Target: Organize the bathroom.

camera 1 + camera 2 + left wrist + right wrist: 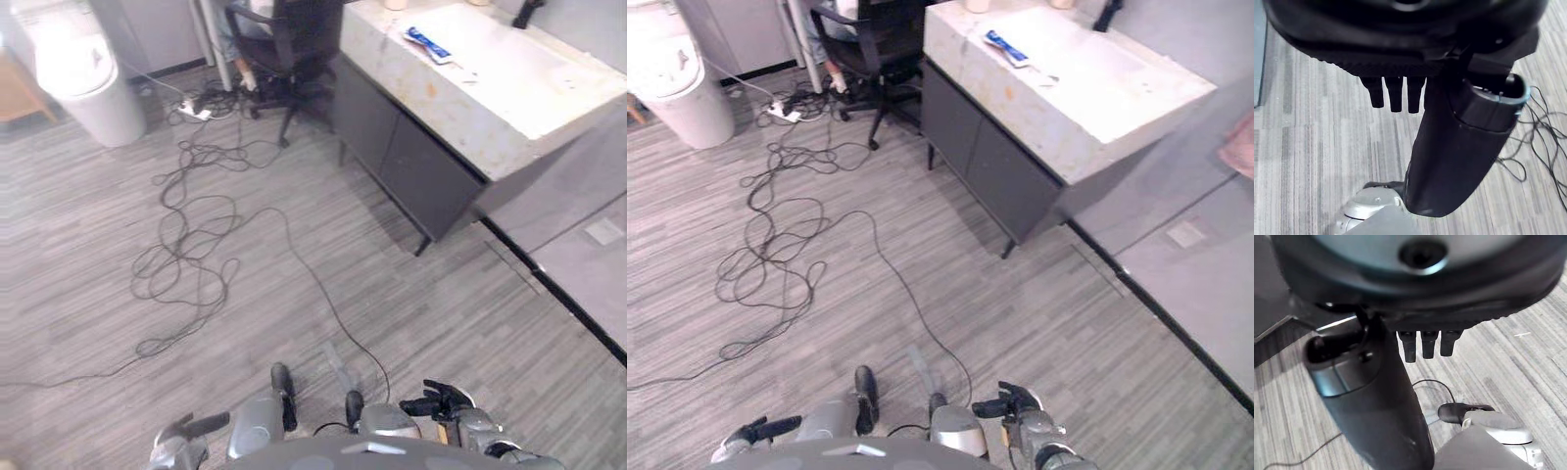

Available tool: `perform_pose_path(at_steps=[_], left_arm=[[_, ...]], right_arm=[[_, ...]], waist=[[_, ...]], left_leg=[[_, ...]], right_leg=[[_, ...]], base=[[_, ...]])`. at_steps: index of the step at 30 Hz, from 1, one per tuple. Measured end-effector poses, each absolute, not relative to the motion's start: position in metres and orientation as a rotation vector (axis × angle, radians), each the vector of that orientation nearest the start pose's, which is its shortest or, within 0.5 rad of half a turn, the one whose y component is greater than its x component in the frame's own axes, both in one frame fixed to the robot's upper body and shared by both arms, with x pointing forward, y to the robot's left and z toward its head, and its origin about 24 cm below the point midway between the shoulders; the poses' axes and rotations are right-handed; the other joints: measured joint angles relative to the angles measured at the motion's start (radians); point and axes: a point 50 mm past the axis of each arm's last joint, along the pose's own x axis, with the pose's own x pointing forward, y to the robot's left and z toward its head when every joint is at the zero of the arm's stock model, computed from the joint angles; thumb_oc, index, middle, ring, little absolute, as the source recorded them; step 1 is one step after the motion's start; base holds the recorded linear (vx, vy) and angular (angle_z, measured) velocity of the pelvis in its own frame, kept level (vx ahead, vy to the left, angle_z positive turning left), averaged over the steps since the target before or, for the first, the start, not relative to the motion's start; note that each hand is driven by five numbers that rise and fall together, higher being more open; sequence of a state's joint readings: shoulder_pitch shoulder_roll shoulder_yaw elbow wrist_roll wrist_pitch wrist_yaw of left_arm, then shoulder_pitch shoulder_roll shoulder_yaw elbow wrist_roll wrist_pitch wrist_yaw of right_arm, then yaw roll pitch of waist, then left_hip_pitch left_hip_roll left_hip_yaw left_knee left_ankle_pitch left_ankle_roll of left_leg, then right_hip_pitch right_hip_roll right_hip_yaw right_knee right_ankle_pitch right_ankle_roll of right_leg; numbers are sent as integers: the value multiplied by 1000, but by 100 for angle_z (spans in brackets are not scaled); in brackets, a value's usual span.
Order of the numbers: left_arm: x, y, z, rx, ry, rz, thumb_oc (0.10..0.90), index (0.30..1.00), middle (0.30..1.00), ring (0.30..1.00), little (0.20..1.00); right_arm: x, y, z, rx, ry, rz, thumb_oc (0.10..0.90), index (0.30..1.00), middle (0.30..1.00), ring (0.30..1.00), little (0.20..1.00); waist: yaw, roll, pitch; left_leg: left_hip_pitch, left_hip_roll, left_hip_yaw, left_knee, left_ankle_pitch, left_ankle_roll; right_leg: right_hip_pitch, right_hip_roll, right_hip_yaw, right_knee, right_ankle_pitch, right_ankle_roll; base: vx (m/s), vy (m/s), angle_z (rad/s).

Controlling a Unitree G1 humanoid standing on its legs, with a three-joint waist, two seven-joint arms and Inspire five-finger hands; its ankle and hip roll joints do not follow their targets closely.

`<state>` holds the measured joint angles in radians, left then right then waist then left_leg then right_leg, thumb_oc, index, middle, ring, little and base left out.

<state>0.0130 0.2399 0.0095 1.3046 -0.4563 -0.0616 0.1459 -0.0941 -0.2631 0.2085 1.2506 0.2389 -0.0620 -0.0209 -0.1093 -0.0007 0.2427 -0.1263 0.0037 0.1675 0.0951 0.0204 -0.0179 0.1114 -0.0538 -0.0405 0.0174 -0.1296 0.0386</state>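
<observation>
Pale stone-look vanity counter (470, 108) on dark cabinets (411, 162) stands well ahead of the robot, across grey wood-grain floor (411, 304). A white toilet sits far off to the left, near a black office chair (284, 39) with a person seated in it. On the counter lies the likely task thing, a blue-and-white toothpaste tube (428, 44), flat beside the basin (509, 59). I judge it light, soft and squeezable, a little slick; best taken across its middle or near the stiffer cap end, with gentle pressure. The left hand (191, 427) and right hand (438, 400) hang low by the robot, well apart from the counter, fingers relaxed and holding nothing.
</observation>
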Motion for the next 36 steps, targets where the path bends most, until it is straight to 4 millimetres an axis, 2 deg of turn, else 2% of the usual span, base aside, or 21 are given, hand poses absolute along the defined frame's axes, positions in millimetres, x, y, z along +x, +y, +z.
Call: perform_pose_path(at_steps=[3, 4, 7, 9, 10, 11, 12, 13, 16, 18, 20, 21, 23, 24, 25, 26, 28, 29, 30, 33, 36], left_arm=[[65, 263, -159, -62, 1201, 617, 800, 900, 900, 900, 900], [63, 263, -159, -51, 1205, 619, 800, 900, 900, 900, 900], [64, 259, -161, -56, 1228, 606, 800, 900, 900, 900, 900], [66, 260, -160, -53, 1227, 591, 800, 900, 900, 900, 900], [68, 262, -159, -51, 1219, 585, 800, 900, 900, 900, 900], [71, 265, -158, -46, 1208, 575, 800, 900, 900, 900, 900], [73, 267, -157, -43, 1201, 573, 800, 900, 900, 900, 900], [74, 267, -157, -31, 1203, 558, 800, 900, 900, 900, 900], [72, 266, -157, -8, 1206, 526, 800, 900, 900, 900, 900], [63, 264, -159, -4, 1219, 529, 800, 900, 900, 900, 900], [69, 265, -158, 4, 1205, 533, 800, 900, 900, 900, 900], [79, 256, -159, 12, 1188, 502, 800, 900, 900, 900, 900], [84, 250, -159, 18, 1177, 484, 800, 900, 900, 900, 900], [87, 239, -161, -1, 1172, 472, 800, 900, 900, 900, 900], [89, 232, -163, -10, 1169, 457, 800, 900, 900, 900, 900], [92, 225, -163, -24, 1158, 432, 800, 900, 900, 900, 900], [94, 223, -163, -22, 1151, 420, 800, 900, 900, 900, 900], [94, 222, -164, -7, 1155, 399, 800, 900, 900, 900, 900], [95, 218, -164, -10, 1157, 387, 800, 900, 900, 900, 900], [106, 213, -163, -8, 1140, 363, 800, 900, 900, 900, 900], [118, 212, -159, 5, 1108, 346, 800, 900, 900, 900, 900]], right_arm=[[145, -218, -149, -129, 1050, -108, 800, 900, 900, 900, 900], [147, -212, -149, -120, 1049, -104, 800, 900, 900, 900, 900], [161, -197, -146, -99, 1012, -85, 800, 900, 900, 900, 900], [163, -196, -145, -57, 1009, -123, 800, 900, 900, 900, 900], [163, -197, -145, -49, 1007, -130, 800, 900, 900, 900, 900], [164, -200, -144, 10, 1005, -178, 800, 900, 900, 900, 900], [166, -202, -143, 21, 1001, -191, 800, 900, 900, 900, 900], [166, -210, -142, 29, 996, -220, 800, 900, 900, 900, 900], [164, -219, -141, 17, 993, -234, 800, 900, 900, 900, 900], [151, -217, -146, 0, 1025, -224, 800, 900, 900, 900, 900], [146, -216, -148, -5, 1035, -214, 800, 900, 900, 900, 900], [134, -219, -151, 20, 1049, -249, 800, 900, 900, 900, 900], [127, -223, -152, -18, 1052, -242, 800, 900, 900, 900, 900], [105, -230, -158, -76, 1142, -228, 800, 900, 900, 900, 900], [94, -233, -161, -98, 1189, -226, 800, 900, 900, 900, 900], [76, -236, -165, -102, 1266, -240, 800, 900, 900, 900, 900], [68, -236, -166, -90, 1296, -255, 800, 900, 900, 900, 900], [70, -238, -165, -90, 1285, -258, 800, 900, 900, 900, 900], [74, -243, -163, -95, 1268, -270, 800, 900, 900, 900, 900], [97, -249, -156, -125, 1188, -253, 800, 900, 900, 900, 900], [107, -247, -154, -114, 1160, -249, 800, 900, 900, 900, 900]], waist=[[20, -14, 5], [29, -18, 7], [45, 15, 16], [25, 48, 5], [15, 51, 2], [-1, 56, 0], [-6, 55, -1], [-14, 58, -2], [-48, 75, -17], [-52, 57, -64], [-64, 27, -73], [-94, 7, -80], [-125, -6, -84], [-132, -11, -82], [-134, 9, -83], [-135, 36, -92], [-138, 29, -93], [-136, 15, -106], [-136, 18, -107], [-135, 39, -106], [-135, 33, -106]], left_leg=[[36, -33, -12, -27, 10, 26], [42, -34, -7, -18, -11, 53], [113, -8, 4, -54, -24, 66], [148, 12, -16, -106, -9, 84], [154, 14, -21, -108, -9, 91], [155, 18, -20, -105, -6, 113], [159, 16, -17, -101, -18, 121], [173, 21, -20, -94, -27, 131], [229, 25, 7, -129, -44, 117], [279, 6, 48, -183, -68, 72], [277, -18, 61, -183, -83, 65], [285, -39, 64, -179, -107, 54], [316, -46, 63, -165, -146, 33], [365, -30, 50, -139, -204, -3], [378, 0, 38, -115, -231, -16], [394, 43, -4, -65, -250, -32], [362, 78, -63, 127, -241, -97], [288, 72, -99, 315, -224, -163], [211, 57, -140, 472, -210, -200], [76, 15, -189, 613, -202, -198], [4, -16, -199, 586, -196, -132]], right_leg=[[12, -16, -4, 11, 3, 2], [4, -18, -8, 53, 47, 15], [-65, -7, -12, 267, 83, 88], [-192, 12, -3, 520, 154, 154], [-242, 12, 4, 600, 194, 158], [-345, 11, 17, 789, 253, 167], [-392, 6, 20, 869, 240, 156], [-441, 1, 10, 945, 173, 128], [-440, -21, -36, 806, 86, 117], [-366, -35, -98, 337, 55, 98], [-369, -43, -123, 121, 75, 112], [-399, -53, -118, -11, 146, 110], [-412, -62, -116, -49, 199, 112], [-394, -57, -124, 26, 248, 83], [-392, -35, -128, 70, 244, 77], [-366, 21, -119, 106, 212, 22], [-273, 61, -103, 47, 201, -6], [-219, 60, -93, -10, 212, -31], [-190, 63, -90, -48, 224, -33], [-138, 75, -90, -94, 226, -110], [-101, 74, -68, -90, 201, -139]], base=[[511, 230, 10], [630, 353, -14], [517, 321, -19], [465, 288, 15], [492, 234, 28], [338, 132, 14], [460, 140, 6], [353, 60, 1], [575, 12, -6], [556, -63, -58], [572, -101, -41], [527, -119, -12], [563, -174, 6], [636, -198, 17], [633, -160, 22], [501, -92, 6], [464, -96, -9], [428, -86, -32], [392, -63, -60], [287, 9, -44], [395, 141, -29]])
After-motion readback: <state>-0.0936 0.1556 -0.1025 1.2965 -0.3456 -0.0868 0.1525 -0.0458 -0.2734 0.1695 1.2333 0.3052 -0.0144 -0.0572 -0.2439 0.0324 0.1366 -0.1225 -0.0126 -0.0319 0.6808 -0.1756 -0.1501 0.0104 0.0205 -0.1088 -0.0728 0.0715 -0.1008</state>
